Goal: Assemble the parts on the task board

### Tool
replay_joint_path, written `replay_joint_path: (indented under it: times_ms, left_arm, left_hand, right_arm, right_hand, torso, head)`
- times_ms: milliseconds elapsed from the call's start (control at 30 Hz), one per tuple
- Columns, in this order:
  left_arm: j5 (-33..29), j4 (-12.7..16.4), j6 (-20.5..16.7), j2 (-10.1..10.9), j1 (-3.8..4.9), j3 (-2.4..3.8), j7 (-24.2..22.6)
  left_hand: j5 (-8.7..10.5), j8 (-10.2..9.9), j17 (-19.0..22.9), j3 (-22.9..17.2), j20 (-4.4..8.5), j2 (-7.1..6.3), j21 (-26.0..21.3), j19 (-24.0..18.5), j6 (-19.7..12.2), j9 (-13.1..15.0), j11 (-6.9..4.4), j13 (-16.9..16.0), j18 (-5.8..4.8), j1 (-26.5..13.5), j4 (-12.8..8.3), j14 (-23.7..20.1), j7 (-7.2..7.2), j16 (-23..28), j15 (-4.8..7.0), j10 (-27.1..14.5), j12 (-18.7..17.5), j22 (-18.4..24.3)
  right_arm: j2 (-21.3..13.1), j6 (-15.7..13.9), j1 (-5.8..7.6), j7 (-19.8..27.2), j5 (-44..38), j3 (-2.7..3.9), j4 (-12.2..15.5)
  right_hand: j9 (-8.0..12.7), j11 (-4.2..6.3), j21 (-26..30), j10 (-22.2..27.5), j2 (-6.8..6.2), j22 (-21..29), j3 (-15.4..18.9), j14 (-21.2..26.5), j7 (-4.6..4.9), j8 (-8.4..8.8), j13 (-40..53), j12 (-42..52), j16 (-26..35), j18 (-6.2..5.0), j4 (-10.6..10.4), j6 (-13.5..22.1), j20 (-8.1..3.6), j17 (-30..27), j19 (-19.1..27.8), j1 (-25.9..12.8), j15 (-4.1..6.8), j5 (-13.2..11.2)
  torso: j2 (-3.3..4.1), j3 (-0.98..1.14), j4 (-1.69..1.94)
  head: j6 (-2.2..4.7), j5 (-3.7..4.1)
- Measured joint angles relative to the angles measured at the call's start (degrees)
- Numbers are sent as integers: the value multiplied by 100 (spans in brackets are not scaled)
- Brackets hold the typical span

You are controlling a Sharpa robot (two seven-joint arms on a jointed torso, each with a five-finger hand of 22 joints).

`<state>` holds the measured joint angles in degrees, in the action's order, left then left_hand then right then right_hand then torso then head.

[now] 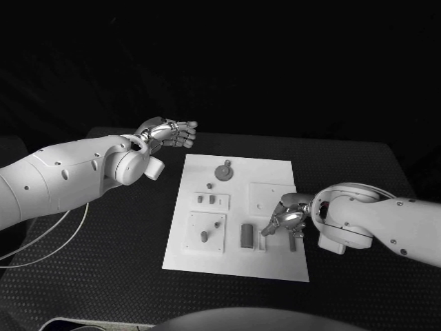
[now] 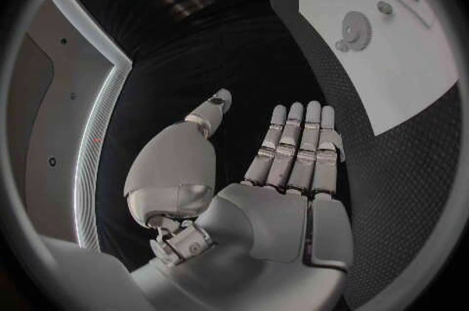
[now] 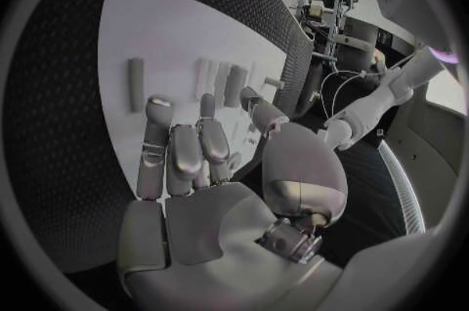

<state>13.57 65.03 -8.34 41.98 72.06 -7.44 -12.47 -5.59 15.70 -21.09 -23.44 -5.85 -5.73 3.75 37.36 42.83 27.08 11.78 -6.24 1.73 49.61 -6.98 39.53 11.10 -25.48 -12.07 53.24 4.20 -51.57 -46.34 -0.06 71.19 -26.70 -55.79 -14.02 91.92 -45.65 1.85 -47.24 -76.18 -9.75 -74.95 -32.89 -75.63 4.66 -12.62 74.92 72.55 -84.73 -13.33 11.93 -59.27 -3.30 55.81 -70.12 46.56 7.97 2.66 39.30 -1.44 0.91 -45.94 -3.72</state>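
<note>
Currently on the desk [image 1: 101, 276]: one white task board [image 1: 240, 262], lying flat at the middle of the black surface. Parts on it: a round grey piece [image 1: 224, 170] near the far end; two small pegs [image 1: 207, 200] in the left middle; a plate with two pegs [image 1: 206, 233] at the near left; a dark block lying flat near the front.

Left robot hand [image 1: 169, 133]: raised off the board's far left corner, fingers straight and together, holding nothing.

Right robot hand [image 1: 288, 219]: over the board's right edge, fingers bent downward toward the board; it holds nothing.
</note>
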Motion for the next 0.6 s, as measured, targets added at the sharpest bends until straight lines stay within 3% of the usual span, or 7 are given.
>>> replay_joint_path:
  times_ms: [133, 267, 600]
  left_arm:
    - [0, 1, 0, -17, 0, 0, 0]
    - [0, 9, 8, -20, 0, 1, 0]
    - [0, 19, 23, -4, 0, 0, -1]
  left_hand:
    - [0, 0, 0, 0, 0, 0, 0, 0, 0, 0, 0, 0, 0, 0, 0, 0, 0, 16, 0, 0, 0, 0]
    - [0, 0, -5, -15, 0, 0, 0, 0, 0, 0, 0, 5, 0, 0, -15, 0, 0, 16, 0, 0, 0, 0]
    - [0, 0, -5, -15, 0, 0, 0, 0, 20, 0, 0, 11, 0, 0, -15, 0, 21, 16, 0, 0, 0, 1]
  right_arm:
    - [-134, -8, 75, -42, 8, -5, -80]
    - [-247, 165, 75, -171, -22, -13, -138]
    - [-533, 405, 39, -460, -205, -18, -76]
  right_hand:
    - [-43, 0, 0, -61, 234, 0, 17, -1, 0, -22, 0, 66, -4, 0, -60, 0, 0, 39, -1, -96, 0, 0]
    - [-96, 44, 0, -105, 416, 1, 78, -7, -49, -101, 0, 135, -37, 0, 36, -98, 0, 85, -1, -52, 4, 0]
    - [-131, 71, 0, -174, 474, 1, 171, -45, -96, -114, 0, 202, -60, 0, 129, -203, 2, 141, -2, -110, 38, 0]
  torso:
    - [0, -2, -4]
    - [0, -5, -4]
    - [5, 2, -7]
  head:
    - [16, 25]
    - [29, 43]
    - [23, 64]
